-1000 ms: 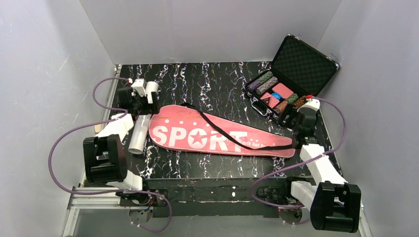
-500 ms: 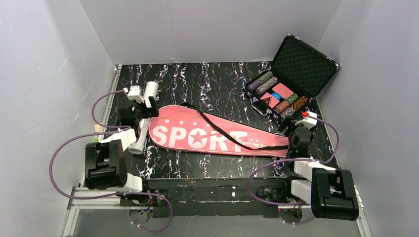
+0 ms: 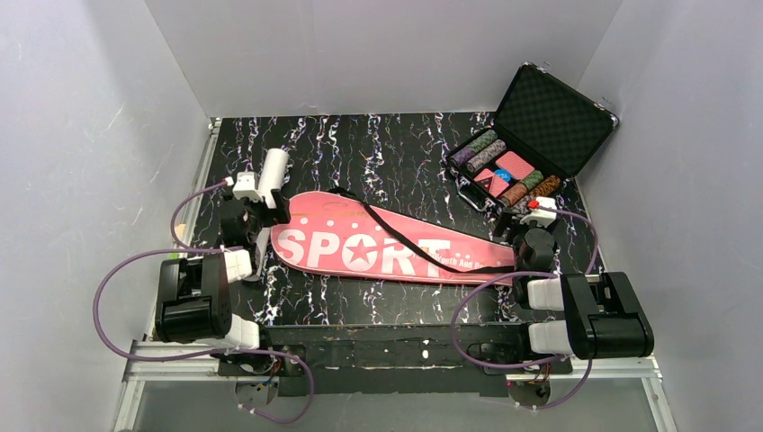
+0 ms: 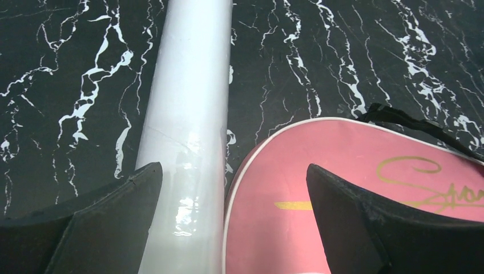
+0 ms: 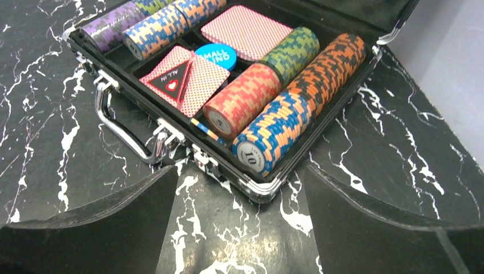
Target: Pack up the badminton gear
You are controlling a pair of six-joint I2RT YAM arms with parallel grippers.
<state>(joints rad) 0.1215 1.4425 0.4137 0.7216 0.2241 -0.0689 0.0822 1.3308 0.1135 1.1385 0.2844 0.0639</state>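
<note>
The long pink "SPORT" bag (image 3: 378,243) lies flat across the middle of the table, its black strap (image 3: 409,238) draped over it. The white tube (image 3: 270,180) lies along the bag's left end; in the left wrist view the tube (image 4: 188,114) touches the bag's white-piped rim (image 4: 342,188). My left gripper (image 4: 234,177) is open, low over the tube and the bag's rounded end, holding nothing. My right gripper (image 5: 240,177) is open and empty above bare table, just in front of the poker chip case. No rackets or shuttlecocks show.
The open black poker chip case (image 3: 526,144) stands at the back right, with rolls of coloured chips (image 5: 297,108) and a chrome handle (image 5: 122,134) facing my right gripper. Grey walls enclose the table on three sides. Purple cables loop by both arm bases.
Both arms have turned their grippers almost in place. The left gripper stayed over the tube, which now lies uncovered at its far end. The right gripper stayed near the bag's narrow end.
</note>
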